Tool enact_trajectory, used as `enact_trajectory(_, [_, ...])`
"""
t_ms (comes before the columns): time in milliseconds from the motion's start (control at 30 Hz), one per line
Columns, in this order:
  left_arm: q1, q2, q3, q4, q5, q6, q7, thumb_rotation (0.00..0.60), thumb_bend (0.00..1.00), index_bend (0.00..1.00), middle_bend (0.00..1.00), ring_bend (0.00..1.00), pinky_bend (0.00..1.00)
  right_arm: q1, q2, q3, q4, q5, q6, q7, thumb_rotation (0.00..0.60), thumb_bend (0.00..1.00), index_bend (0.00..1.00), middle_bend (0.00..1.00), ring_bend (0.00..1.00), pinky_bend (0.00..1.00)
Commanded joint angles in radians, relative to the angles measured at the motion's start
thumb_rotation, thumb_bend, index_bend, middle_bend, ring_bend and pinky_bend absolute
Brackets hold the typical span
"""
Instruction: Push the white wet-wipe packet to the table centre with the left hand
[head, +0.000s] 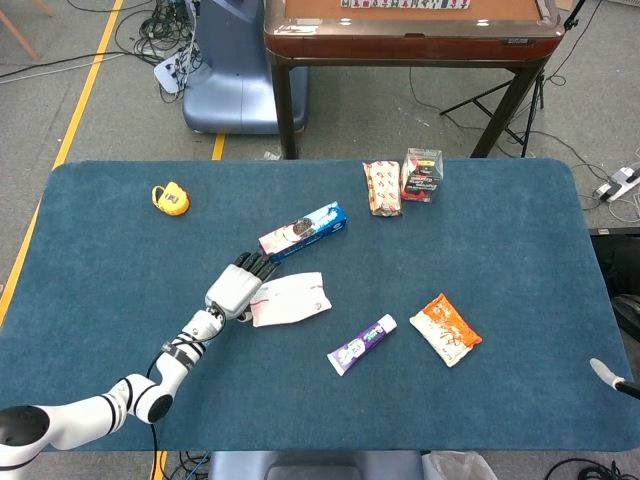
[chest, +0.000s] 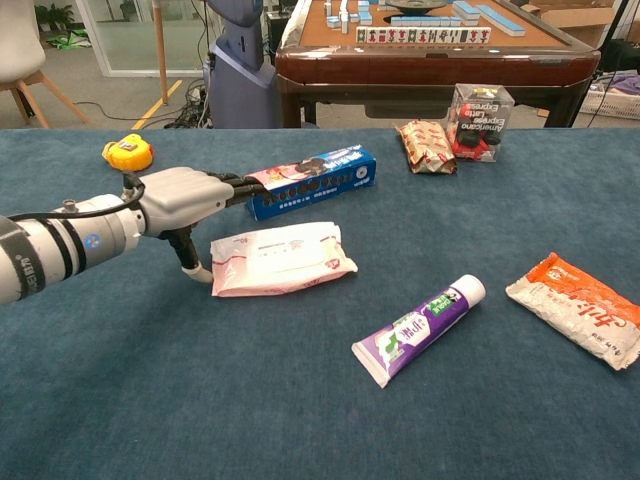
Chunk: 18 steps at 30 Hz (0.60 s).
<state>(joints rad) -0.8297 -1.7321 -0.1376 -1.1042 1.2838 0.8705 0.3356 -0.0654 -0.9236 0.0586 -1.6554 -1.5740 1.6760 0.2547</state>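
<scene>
The white wet-wipe packet lies flat on the blue table, left of the middle. My left hand is flat, fingers stretched out, and touches the packet's left end with its thumb down at the packet's edge. It holds nothing. Of my right hand only a pale tip shows at the right edge of the head view; its state is hidden.
A blue biscuit box lies just beyond the left hand's fingers. A purple tube and an orange packet lie to the right. A yellow tape measure, a snack bag and a clear box sit further back.
</scene>
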Motion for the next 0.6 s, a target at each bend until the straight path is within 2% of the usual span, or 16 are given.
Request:
enact_trajectory(33, [-0.006, -0.007, -0.004, -0.001, -0.002, 0.0, 0.009, 0.6, 0.07, 0.0, 0.0, 0.0, 0.08, -0.004, 0.002, 0.0, 0.003, -0.004, 0.008, 0.008, 0.6, 0.01, 0.23, 0.22, 0.08, 0.44])
enact_trajectory(333, [-0.025, -0.04, -0.009, 0.012, 0.003, 0.006, 0.032, 0.6, 0.07, 0.0, 0.0, 0.0, 0.0, -0.016, 0.006, 0.001, 0.011, -0.01, 0.032, 0.036, 0.6, 0.01, 0.23, 0.22, 0.08, 0.44])
enact_trajectory(600, [-0.046, -0.066, -0.026, 0.03, -0.007, 0.003, 0.047, 0.6, 0.07, 0.0, 0.0, 0.0, 0.0, -0.022, 0.009, 0.002, 0.017, -0.012, 0.044, 0.054, 0.6, 0.01, 0.23, 0.22, 0.08, 0.44])
